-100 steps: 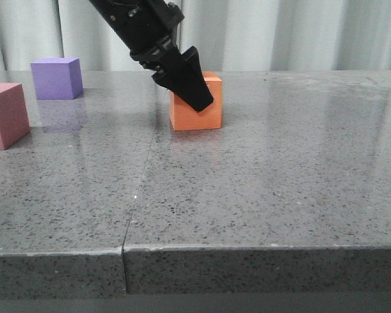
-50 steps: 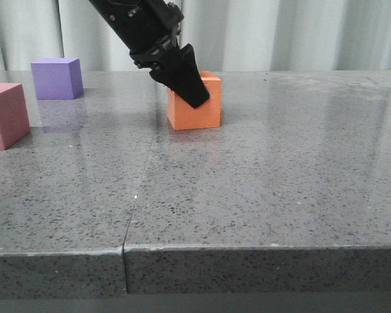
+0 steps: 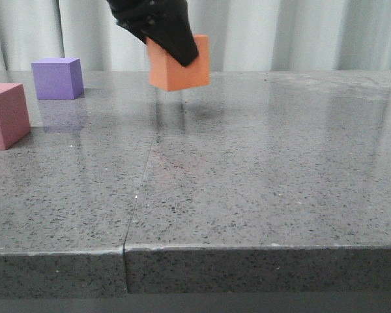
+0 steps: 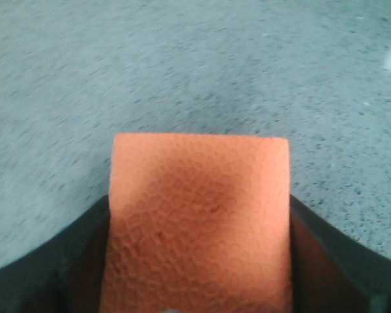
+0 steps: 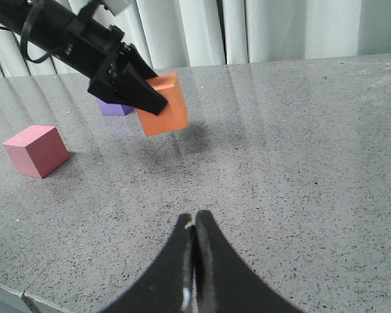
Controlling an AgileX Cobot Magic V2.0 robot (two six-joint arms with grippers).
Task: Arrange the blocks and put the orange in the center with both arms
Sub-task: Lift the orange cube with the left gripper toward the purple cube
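We note left gripper (image 3: 176, 45) fingers clamping orange cube (image 3: 182, 68) clear above desk (image 3: 260, 189), top centre, right gripper (image 5: 194, 261) fingers pressed together, empty.

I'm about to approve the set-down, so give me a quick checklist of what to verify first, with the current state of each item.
1. Left gripper holds the orange cube: ok, it is clamped between both fingers in the left wrist view.
2. Cube clear of the table: ok, it hangs above its shadow.
3. Cube level: not ok, it looks slightly tilted.
4. Purple cube and pink-red cube out of the way: ok, both rest far off to the left.
5. Right gripper out of the way: ok, shut and empty, nearer the front of the table.
6. Grip firmness: cannot tell.
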